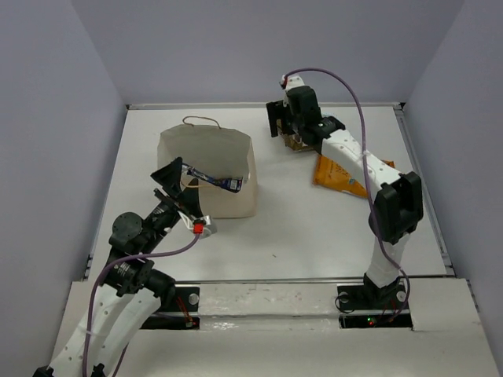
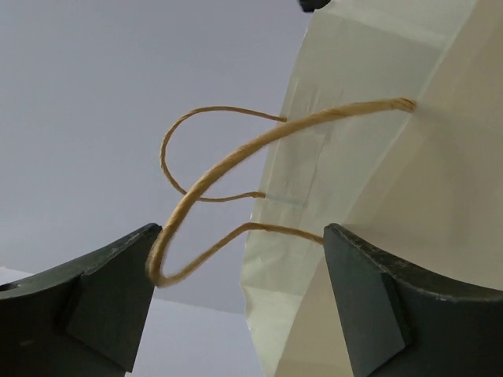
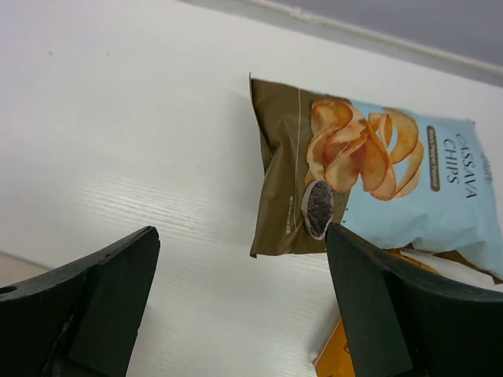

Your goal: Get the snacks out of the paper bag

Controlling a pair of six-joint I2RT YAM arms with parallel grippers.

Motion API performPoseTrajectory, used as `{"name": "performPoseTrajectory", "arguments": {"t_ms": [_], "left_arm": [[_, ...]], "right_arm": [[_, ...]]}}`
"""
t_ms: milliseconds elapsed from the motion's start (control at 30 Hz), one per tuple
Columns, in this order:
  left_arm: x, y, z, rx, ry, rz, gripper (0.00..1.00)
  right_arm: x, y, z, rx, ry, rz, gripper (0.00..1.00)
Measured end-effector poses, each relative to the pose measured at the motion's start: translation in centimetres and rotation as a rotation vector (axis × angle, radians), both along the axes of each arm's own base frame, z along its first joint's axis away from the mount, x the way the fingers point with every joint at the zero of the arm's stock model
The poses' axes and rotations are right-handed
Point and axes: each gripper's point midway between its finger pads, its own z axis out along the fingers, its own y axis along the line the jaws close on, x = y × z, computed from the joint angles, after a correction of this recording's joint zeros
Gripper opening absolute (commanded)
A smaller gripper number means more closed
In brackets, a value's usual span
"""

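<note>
The tan paper bag (image 1: 228, 157) stands open on the left half of the table. A dark blue chip bag (image 1: 214, 180) pokes up inside it; no other snack shows in it. My left gripper (image 1: 178, 184) is open at the bag's near-left rim. In the left wrist view (image 2: 240, 259) a cord handle (image 2: 206, 182) loops against the left finger and the bag wall (image 2: 377, 181) stands between the jaws. My right gripper (image 1: 287, 129) is open at the back, just above the light blue and brown chip bag (image 3: 377, 177), which lies flat. The orange chip bag (image 1: 338, 174) lies beside it.
A raised rim (image 1: 259, 104) runs along the table's far edge, close behind the right gripper. Grey walls close in the sides. The right arm (image 1: 393, 196) reaches over the orange bag. A corner of the orange bag (image 3: 338, 355) shows under the right finger.
</note>
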Motion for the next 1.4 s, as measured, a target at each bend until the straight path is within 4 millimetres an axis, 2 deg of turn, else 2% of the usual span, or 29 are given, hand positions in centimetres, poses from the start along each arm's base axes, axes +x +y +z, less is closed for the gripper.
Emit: {"name": "performPoseTrajectory", "arguments": {"t_ms": [100,167,233,267,333,433,533,600,667,767,800,833,900,933,967,1033,1100,1167,1233,1267,1300,1333,1400], "left_arm": [[-0.3,0.0,-0.6,0.020,0.017,-0.010,0.99],[-0.5,-0.2,-1.9,0.052,0.056,-0.020,0.99],[-0.5,-0.2,-2.8,0.073,0.084,-0.024,0.99],[-0.5,-0.2,-3.1,0.080,0.094,-0.025,0.99],[-0.6,-0.2,-3.5,0.092,0.111,-0.025,0.99],[-0.8,-0.1,-3.1,0.094,0.119,-0.024,0.99],[-1.8,0.5,-1.0,0.062,0.102,-0.020,0.99],[-3.0,1.0,0.7,0.024,0.080,-0.023,0.99],[-5.2,2.0,3.2,-0.030,0.048,-0.034,0.99],[-9.9,4.4,8.7,-0.189,-0.039,-0.046,0.94],[-11.2,5.3,10.3,-0.232,-0.072,-0.041,0.91],[-12.5,6.8,12.4,-0.306,-0.104,-0.014,0.77],[-13.4,9.6,15.0,-0.444,-0.135,0.076,0.62],[-13.0,11.6,16.2,-0.546,-0.135,0.164,0.61],[-12.2,12.7,16.8,-0.619,-0.117,0.230,0.64],[-9.9,13.4,17.7,-0.726,-0.046,0.315,0.74],[-5.5,11.2,17.8,-0.778,0.106,0.336,0.83],[-1.0,8.5,16.9,-0.785,0.261,0.358,0.86],[2.9,6.9,14.6,-0.780,0.398,0.416,0.88],[4.3,6.9,13.1,-0.786,0.466,0.453,0.88],[6.5,6.9,10.7,-0.787,0.564,0.509,0.88],[7.6,7.4,9.2,-0.795,0.621,0.552,0.88],[10.1,9.7,5.0,-0.826,0.784,0.673,0.91]], "right_arm": [[-1.1,0.1,4.6,0.063,-0.049,0.022,0.91],[-2.1,0.3,8.0,0.095,-0.097,0.042,0.92],[-3.3,0.9,10.5,0.106,-0.134,0.068,0.93],[-4.3,1.8,12.2,0.120,-0.157,0.103,0.93],[-6.2,3.9,14.3,0.151,-0.182,0.179,0.93],[-9.3,6.4,16.2,0.196,-0.189,0.295,0.93],[-12.5,8.2,17.9,0.232,-0.197,0.383,0.93],[-13.5,8.5,18.7,0.251,-0.202,0.408,0.93],[-14.1,8.6,19.3,0.261,-0.208,0.426,0.92],[-15.0,9.0,20.1,0.266,-0.206,0.457,0.88],[-15.3,9.1,20.4,0.269,-0.206,0.470,0.87],[-15.8,9.3,21.0,0.275,-0.211,0.495,0.85],[-16.7,9.9,22.3,0.296,-0.229,0.540,0.80],[-17.3,10.3,23.1,0.307,-0.241,0.566,0.77],[-17.8,10.7,23.6,0.317,-0.248,0.588,0.76],[-18.6,11.8,24.2,0.330,-0.256,0.628,0.75],[-19.1,13.1,24.0,0.333,-0.248,0.657,0.73],[-19.3,14.8,22.8,0.328,-0.220,0.683,0.72],[-19.4,16.1,21.2,0.314,-0.183,0.697,0.72],[-19.4,16.5,20.7,0.311,-0.171,0.699,0.72],[-19.4,17.1,19.5,0.301,-0.142,0.701,0.72],[-19.4,17.3,19.1,0.297,-0.129,0.700,0.72],[-19.6,17.4,18.1,0.290,-0.104,0.699,0.72]]}}
